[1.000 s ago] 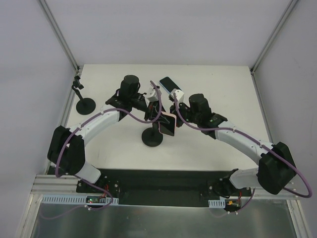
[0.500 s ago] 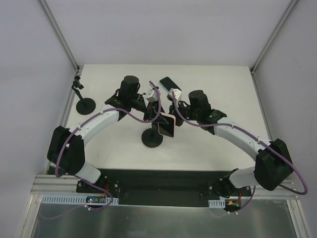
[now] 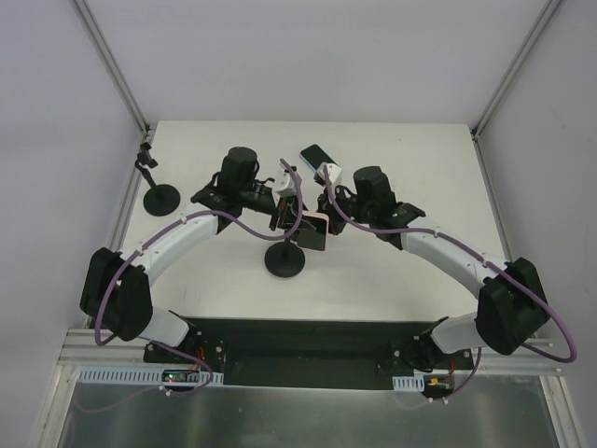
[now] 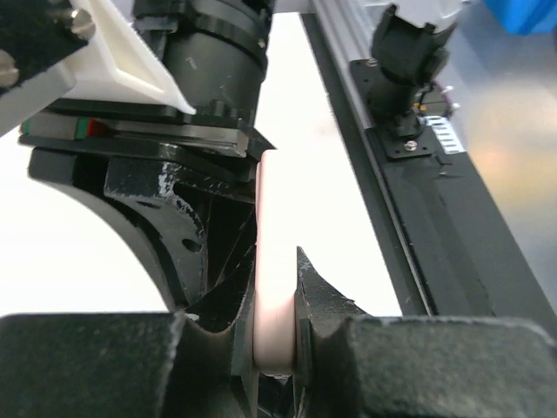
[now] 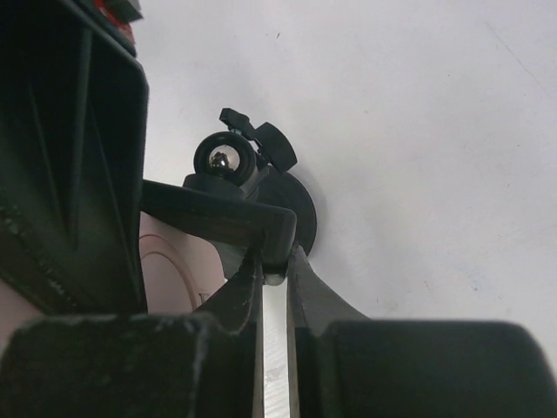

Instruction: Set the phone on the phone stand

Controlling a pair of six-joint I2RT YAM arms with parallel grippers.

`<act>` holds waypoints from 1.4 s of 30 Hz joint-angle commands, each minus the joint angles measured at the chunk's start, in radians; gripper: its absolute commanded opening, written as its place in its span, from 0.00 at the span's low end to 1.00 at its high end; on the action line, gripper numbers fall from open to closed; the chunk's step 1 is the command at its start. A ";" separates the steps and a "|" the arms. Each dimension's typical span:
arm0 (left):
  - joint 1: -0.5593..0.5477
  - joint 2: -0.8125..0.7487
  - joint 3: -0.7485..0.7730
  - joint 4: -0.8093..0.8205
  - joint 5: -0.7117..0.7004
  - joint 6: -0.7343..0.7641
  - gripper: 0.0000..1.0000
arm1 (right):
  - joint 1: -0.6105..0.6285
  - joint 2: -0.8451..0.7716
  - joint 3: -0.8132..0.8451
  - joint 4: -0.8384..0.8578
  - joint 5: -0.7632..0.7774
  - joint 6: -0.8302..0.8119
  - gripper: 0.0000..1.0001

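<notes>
The phone (image 3: pixel 313 231), in a pink case, is held upright on its edge over the black phone stand (image 3: pixel 284 262) at the table's middle. My left gripper (image 3: pixel 291 215) is shut on the phone's pink edge (image 4: pixel 271 261). My right gripper (image 3: pixel 324 217) comes in from the right and is shut on the end of the stand's black clamp arm (image 5: pixel 218 218). In the right wrist view the pink back of the phone (image 5: pixel 174 274) lies just behind that arm. The stand's ball joint (image 5: pixel 224 157) and round base (image 5: pixel 296 205) are beyond it.
A second black stand (image 3: pixel 159 194) is at the table's left edge. A second phone in a blue case (image 3: pixel 317 156) lies at the back behind the grippers. The black rail (image 4: pixel 452 261) with the arm bases runs along the near edge.
Both grippers and the phone have shifted slightly left and back, closer over the stand. The left arm's elbow has swung outward. Both grips are unchanged.
</notes>
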 commanded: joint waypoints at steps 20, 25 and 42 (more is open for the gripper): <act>-0.273 -0.387 -0.413 0.273 -2.049 -0.530 0.00 | 0.600 -0.219 -0.247 0.558 1.577 0.310 0.00; -0.279 -0.327 -0.396 0.324 -1.986 -0.488 0.00 | 0.692 -0.208 -0.204 0.595 1.634 0.214 0.00; -0.275 -0.518 -0.437 0.192 -1.481 -0.467 0.00 | 0.362 -0.509 -0.437 0.457 0.870 0.166 0.88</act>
